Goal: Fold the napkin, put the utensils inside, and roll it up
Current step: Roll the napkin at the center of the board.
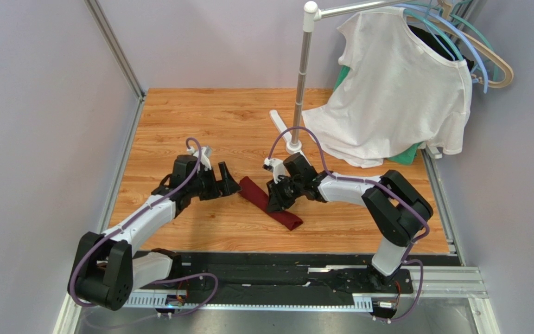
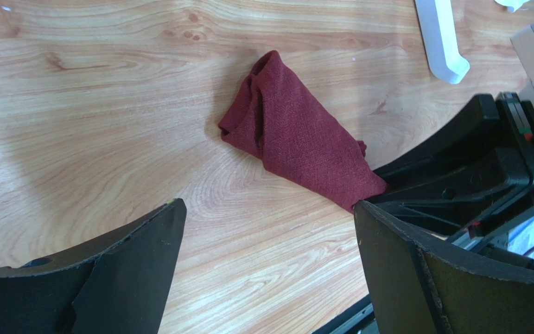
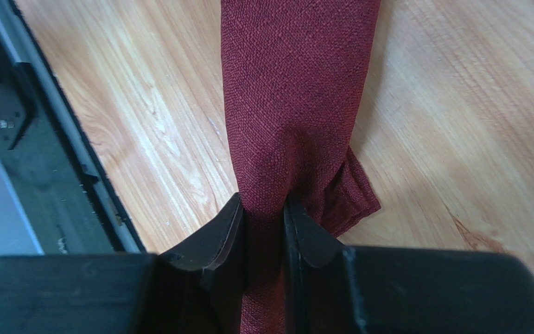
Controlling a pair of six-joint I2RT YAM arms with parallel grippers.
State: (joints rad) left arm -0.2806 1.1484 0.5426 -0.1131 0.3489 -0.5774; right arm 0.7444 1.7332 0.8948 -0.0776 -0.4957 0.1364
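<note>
The dark maroon napkin (image 1: 266, 202) lies bunched into a long strip on the wooden table, running from upper left to lower right. My right gripper (image 1: 275, 200) is shut on the napkin near its middle; the right wrist view shows the cloth (image 3: 294, 97) pinched between the two fingers (image 3: 221, 233). My left gripper (image 1: 229, 182) is open and empty just left of the napkin's upper end; its wrist view shows that end (image 2: 287, 129) lying ahead of the spread fingers (image 2: 137, 264). No utensils are in view.
A white T-shirt (image 1: 395, 90) hangs from hangers on a metal stand (image 1: 303, 76) at the back right, draping onto the table. The stand's white foot (image 1: 280, 129) lies behind the right gripper. Grey walls flank the table; a black rail (image 1: 284, 275) runs along the front edge.
</note>
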